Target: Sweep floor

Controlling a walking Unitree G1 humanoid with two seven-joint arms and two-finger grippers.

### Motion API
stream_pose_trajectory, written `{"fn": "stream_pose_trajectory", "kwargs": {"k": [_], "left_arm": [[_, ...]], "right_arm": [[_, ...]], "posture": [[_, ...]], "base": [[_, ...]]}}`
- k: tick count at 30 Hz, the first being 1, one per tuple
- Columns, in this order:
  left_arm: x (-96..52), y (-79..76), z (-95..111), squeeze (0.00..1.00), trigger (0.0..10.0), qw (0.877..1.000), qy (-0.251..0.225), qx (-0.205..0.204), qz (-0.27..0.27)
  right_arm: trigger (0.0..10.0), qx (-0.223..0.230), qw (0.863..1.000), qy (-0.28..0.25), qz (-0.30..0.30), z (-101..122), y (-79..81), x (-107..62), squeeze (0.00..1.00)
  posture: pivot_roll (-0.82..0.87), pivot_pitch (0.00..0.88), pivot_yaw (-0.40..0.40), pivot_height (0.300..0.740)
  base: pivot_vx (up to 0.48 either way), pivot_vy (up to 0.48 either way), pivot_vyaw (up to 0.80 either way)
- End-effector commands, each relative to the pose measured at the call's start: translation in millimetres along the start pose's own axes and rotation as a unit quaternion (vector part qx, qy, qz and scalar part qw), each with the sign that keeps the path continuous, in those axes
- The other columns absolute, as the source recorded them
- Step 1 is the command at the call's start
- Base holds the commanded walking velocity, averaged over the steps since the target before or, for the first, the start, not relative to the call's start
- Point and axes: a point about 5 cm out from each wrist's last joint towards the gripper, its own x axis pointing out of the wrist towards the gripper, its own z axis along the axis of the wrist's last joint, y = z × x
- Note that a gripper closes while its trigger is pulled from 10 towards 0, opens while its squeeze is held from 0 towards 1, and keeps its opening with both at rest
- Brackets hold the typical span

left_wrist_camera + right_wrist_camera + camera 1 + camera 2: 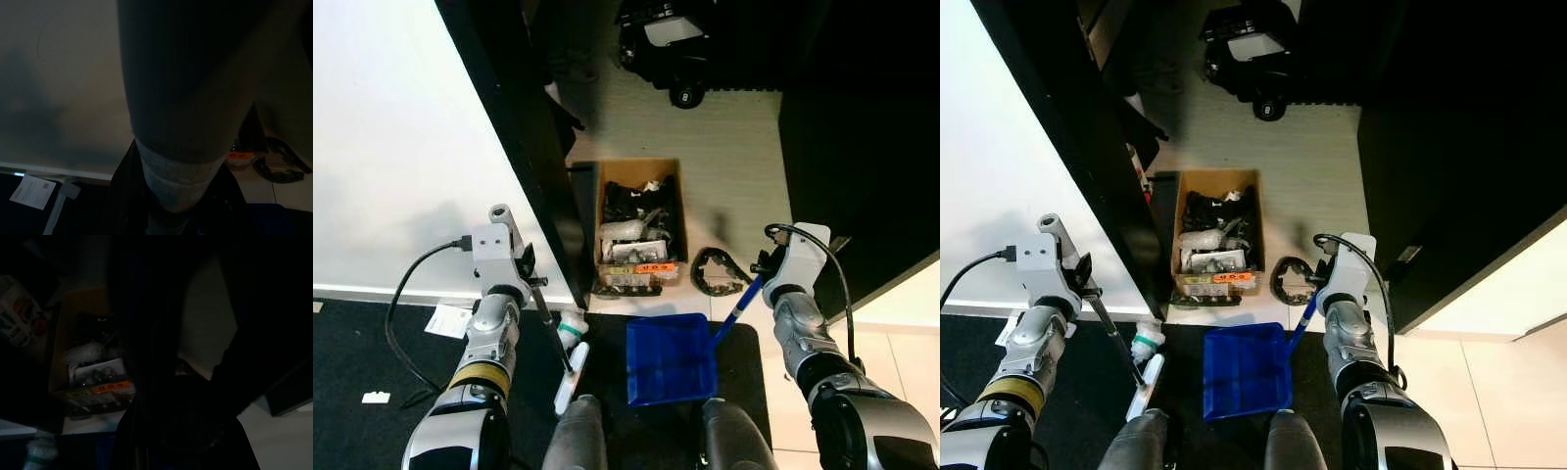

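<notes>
My left gripper (530,271) is shut on the thin black handle of a brush (555,333). The handle slants down to the brush's white head (570,379) on the black mat. A small white and green bottle (573,324) lies beside that head. On the other side, my right gripper (765,266) is shut on the blue handle of a dustpan (737,310). The blue dustpan (670,359) rests flat on the mat in front of my legs. Both wrist views are very dark.
An open cardboard box (639,223) full of clutter stands on the pale floor ahead, with a black ring-shaped object (719,270) to its right. A white wall (401,147) rises at left and dark furniture (862,137) at right. A black wheeled device (668,47) sits farther off. A paper tag (446,320) lies on the mat.
</notes>
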Motion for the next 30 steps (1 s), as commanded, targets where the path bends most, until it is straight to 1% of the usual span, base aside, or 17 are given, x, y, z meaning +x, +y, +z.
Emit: {"fn": "stream_pose_trajectory", "kwargs": {"k": [1, 3, 6, 7, 8, 10, 11, 13, 14, 15, 16, 17, 21, 22, 26, 29, 30], "left_arm": [[-2.1, 0.2, -3.9, 0.00, 10.0, 1.000, 0.007, 0.016, -0.003], [-2.3, -0.6, -2.9, 0.00, 10.0, 1.000, 0.003, 0.024, -0.006], [-4.4, 0.9, -3.7, 0.00, 10.0, 0.999, 0.004, 0.052, -0.005], [-4.4, 0.9, -3.7, 0.00, 10.0, 0.999, 0.004, 0.052, -0.005], [-6.0, 6.4, -6.2, 0.00, 10.0, 0.997, 0.015, 0.076, 0.014], [-9.9, 23.3, -10.7, 0.00, 10.0, 0.991, 0.040, 0.104, 0.073], [-12.8, 34.2, -11.1, 0.00, 10.0, 0.988, 0.045, 0.105, 0.106], [-13.6, 36.7, -10.9, 0.00, 10.0, 0.987, 0.045, 0.105, 0.112], [-14.3, 39.5, -10.6, 0.00, 10.0, 0.987, 0.044, 0.094, 0.118], [-14.3, 39.5, -10.6, 0.00, 10.0, 0.987, 0.044, 0.094, 0.118], [-14.6, 41.0, -10.3, 0.00, 10.0, 0.988, 0.043, 0.084, 0.122], [-14.4, 41.5, -10.0, 0.00, 10.0, 0.989, 0.042, 0.058, 0.126], [-13.7, 41.8, -9.6, 0.00, 10.0, 0.990, 0.043, 0.049, 0.128], [-13.3, 42.5, -8.9, 0.00, 10.0, 0.989, 0.042, 0.044, 0.135], [-11.8, 42.5, -5.2, 0.00, 10.0, 0.988, 0.041, 0.058, 0.134], [-9.9, 45.3, 1.3, 0.00, 10.0, 0.987, 0.039, 0.085, 0.133], [-9.9, 45.3, 1.3, 0.00, 10.0, 0.987, 0.039, 0.085, 0.133]], "right_arm": [[10.0, 0.011, 1.000, 0.014, 0.018, -4.8, 7.3, -0.6, 0.00], [10.0, 0.009, 1.000, 0.016, 0.023, -5.4, 8.9, -0.7, 0.00], [10.0, 0.009, 0.999, 0.027, 0.026, -9.4, 11.0, -1.7, 0.00], [10.0, 0.009, 0.999, 0.027, 0.026, -9.4, 11.0, -1.7, 0.00], [10.0, 0.009, 0.999, 0.031, 0.027, -10.9, 11.1, -2.1, 0.00], [10.0, 0.008, 0.999, 0.036, 0.028, -12.7, 11.0, -2.7, 0.00], [10.0, 0.008, 0.999, 0.037, 0.029, -12.8, 10.9, -2.7, 0.00], [10.0, 0.008, 0.999, 0.037, 0.030, -12.8, 10.9, -2.6, 0.00], [10.0, 0.009, 0.999, 0.038, 0.031, -12.6, 11.1, -2.5, 0.00], [10.0, 0.009, 0.999, 0.038, 0.031, -12.6, 11.1, -2.5, 0.00], [10.0, 0.009, 0.999, 0.038, 0.032, -12.5, 11.1, -2.4, 0.00], [10.0, 0.009, 0.999, 0.040, 0.034, -12.4, 10.9, -2.2, 0.00], [10.0, 0.009, 0.999, 0.040, 0.035, -11.9, 10.3, -2.0, 0.00], [10.0, 0.009, 0.999, 0.039, 0.035, -11.2, 9.1, -1.8, 0.00], [10.0, 0.011, 0.999, 0.036, 0.033, -10.0, 6.0, -1.6, 0.00], [10.0, 0.015, 0.999, 0.033, 0.027, -9.6, 1.7, -2.0, 0.00], [10.0, 0.015, 0.999, 0.033, 0.027, -9.6, 1.7, -2.0, 0.00]], "posture": [[0.04, 0.030, -0.014, 0.740], [0.05, 0.035, -0.018, 0.740], [0.05, 0.046, -0.023, 0.740], [0.05, 0.046, -0.023, 0.740], [0.06, 0.052, -0.024, 0.740], [0.06, 0.057, -0.023, 0.740], [0.06, 0.059, -0.022, 0.740], [0.06, 0.059, -0.022, 0.740], [0.06, 0.064, -0.018, 0.740], [0.06, 0.064, -0.018, 0.740], [0.06, 0.064, -0.018, 0.740], [0.06, 0.069, -0.014, 0.740], [0.05, 0.074, -0.011, 0.740], [0.05, 0.076, -0.008, 0.740], [0.05, 0.081, 0.004, 0.740], [0.05, 0.079, 0.009, 0.740], [0.05, 0.079, 0.009, 0.740]], "base": [[0.000, 0.000, 0.00], [0.000, 0.000, 0.00], [0.000, 0.000, 0.00], [0.000, 0.000, 0.00], [0.000, 0.000, 0.00], [0.000, 0.000, 0.00], [0.000, 0.000, 0.00], [0.000, 0.000, 0.00], [0.000, 0.000, 0.00], [0.000, 0.000, 0.00], [0.000, 0.000, 0.00], [0.000, 0.000, 0.00], [0.000, 0.000, 0.00], [0.000, 0.000, 0.00], [0.000, 0.000, 0.00], [0.000, 0.000, 0.00], [0.000, 0.000, 0.00]]}}
